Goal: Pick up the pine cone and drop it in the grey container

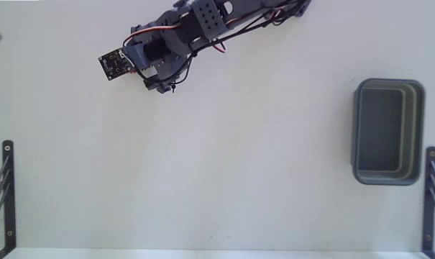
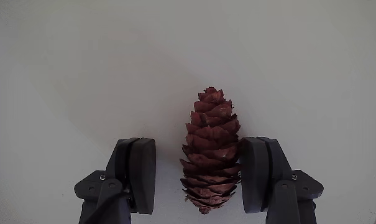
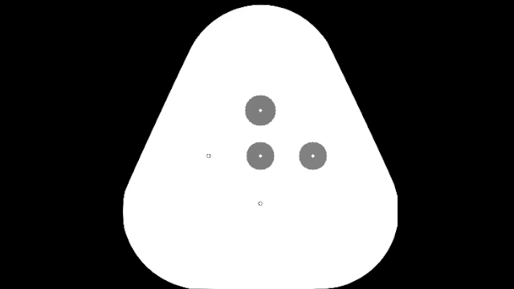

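Closing in for the pick is the step in hand: in the wrist view the end effector (image 2: 199, 177) stands released, its two dark pads spread apart with the pine cone (image 2: 211, 152) between them. The cone lies lengthwise on the white desk (image 2: 82, 74), pointing away from the wrist, and it sits off-centre in the gap: hard against or touching the right-hand pad (image 2: 257, 174), with a clear strip of desk between it and the left-hand pad (image 2: 138, 174). Nothing is clamped yet.

The next move, as I judge it, calls for squeezing the pads together across the cone's width, perhaps after a slight shift toward the right of that view so both pads meet it evenly and it does not roll aside.

In the fixed view the arm hides the cone, and the grey container (image 1: 420, 129) lies well apart from the end effector (image 1: 158, 84), far off to the right, apparently empty, so a long carry follows the lift
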Action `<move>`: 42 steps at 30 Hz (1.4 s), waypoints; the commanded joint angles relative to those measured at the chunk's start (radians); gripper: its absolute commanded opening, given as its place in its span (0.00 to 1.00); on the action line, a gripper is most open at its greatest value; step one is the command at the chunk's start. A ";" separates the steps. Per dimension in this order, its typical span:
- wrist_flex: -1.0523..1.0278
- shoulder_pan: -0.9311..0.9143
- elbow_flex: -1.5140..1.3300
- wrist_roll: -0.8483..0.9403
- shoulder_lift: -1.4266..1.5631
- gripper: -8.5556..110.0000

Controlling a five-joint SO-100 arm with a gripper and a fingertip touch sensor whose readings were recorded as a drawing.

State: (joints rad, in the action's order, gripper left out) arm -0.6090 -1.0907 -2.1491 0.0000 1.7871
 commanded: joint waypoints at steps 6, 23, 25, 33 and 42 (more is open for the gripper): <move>0.005 -0.020 -0.003 0.000 0.020 0.73; 0.005 -0.020 -0.003 0.000 0.020 0.69; 0.005 -0.020 -0.003 0.000 0.020 0.69; 0.005 -0.020 -0.003 0.000 0.020 0.67; 0.005 -0.020 -0.003 0.000 0.020 0.65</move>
State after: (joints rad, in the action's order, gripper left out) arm -0.6090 -1.0907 -2.1491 0.0000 1.7871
